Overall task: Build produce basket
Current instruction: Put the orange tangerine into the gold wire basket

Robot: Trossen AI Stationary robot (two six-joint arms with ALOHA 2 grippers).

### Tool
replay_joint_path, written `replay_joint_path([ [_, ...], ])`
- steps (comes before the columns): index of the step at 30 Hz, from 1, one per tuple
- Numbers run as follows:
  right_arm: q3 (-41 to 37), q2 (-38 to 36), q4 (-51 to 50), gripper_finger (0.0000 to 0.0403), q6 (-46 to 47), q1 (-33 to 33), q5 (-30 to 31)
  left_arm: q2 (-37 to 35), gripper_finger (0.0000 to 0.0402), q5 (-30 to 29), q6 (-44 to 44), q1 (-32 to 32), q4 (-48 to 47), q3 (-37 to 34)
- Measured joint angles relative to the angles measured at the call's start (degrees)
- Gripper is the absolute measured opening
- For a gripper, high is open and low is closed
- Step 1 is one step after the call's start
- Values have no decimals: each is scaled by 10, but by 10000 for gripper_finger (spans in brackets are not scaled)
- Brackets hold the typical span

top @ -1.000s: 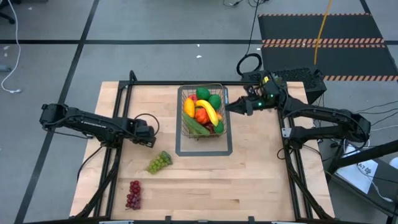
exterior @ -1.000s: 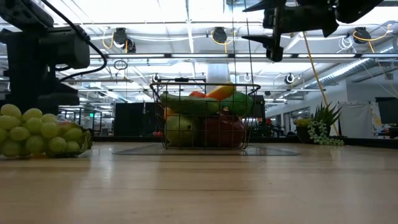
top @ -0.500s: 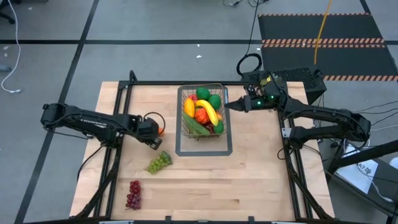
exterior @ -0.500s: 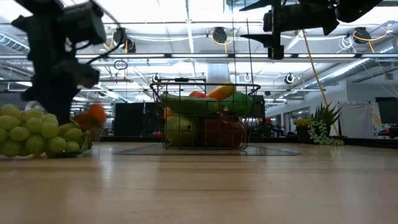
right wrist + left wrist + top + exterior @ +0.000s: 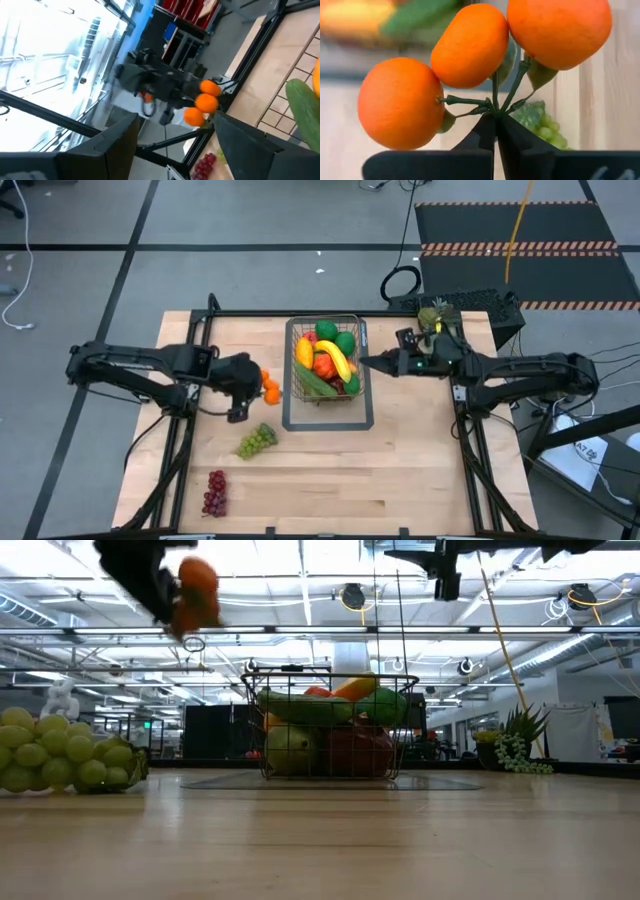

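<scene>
- Spanning the pale wooden bench (image 5: 400, 470): wire basket (image 5: 326, 358) at centre, already heaped with fruit.
- Hanging just left of the basket: left gripper (image 5: 495, 131), pressed together on the thin green stem of a bunch of oranges (image 5: 268, 387), carrying it clear of the bench.
- Waiting beside the basket's right rim: right gripper (image 5: 364, 361), spread and empty.
- Lying unpicked: green grapes (image 5: 256, 440), red grapes (image 5: 215, 491).
- Risking a slip, the stem being so thin; swinging oranges possibly clipping the rim or rolling off the heap.

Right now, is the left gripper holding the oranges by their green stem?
Yes, the left gripper pinches the green stem of the oranges.
</scene>
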Motion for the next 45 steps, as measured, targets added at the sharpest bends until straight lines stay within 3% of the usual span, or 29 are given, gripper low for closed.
replay_joint_path([
  [7, 0, 0, -1, 253, -28, 85, 141, 0, 7, -70, 185, -27, -10, 86],
  [13, 0, 0, 0, 253, -52, 151, 244, 0, 6, -137, 238, -51, -10, 115],
  [17, 0, 0, 0, 253, -60, 185, 297, 0, 5, -141, 288, -69, -11, 115],
  [25, 0, 0, -1, 253, -64, 224, 360, 0, 7, -204, 439, -105, -11, 115],
  [35, 0, 0, -2, 253, -70, 227, 373, 0, 5, -230, 388, -107, -8, 115],
  [45, 0, 0, -8, 253, -81, 227, 372, 0, 4, -229, 210, -107, 34, 115],
])
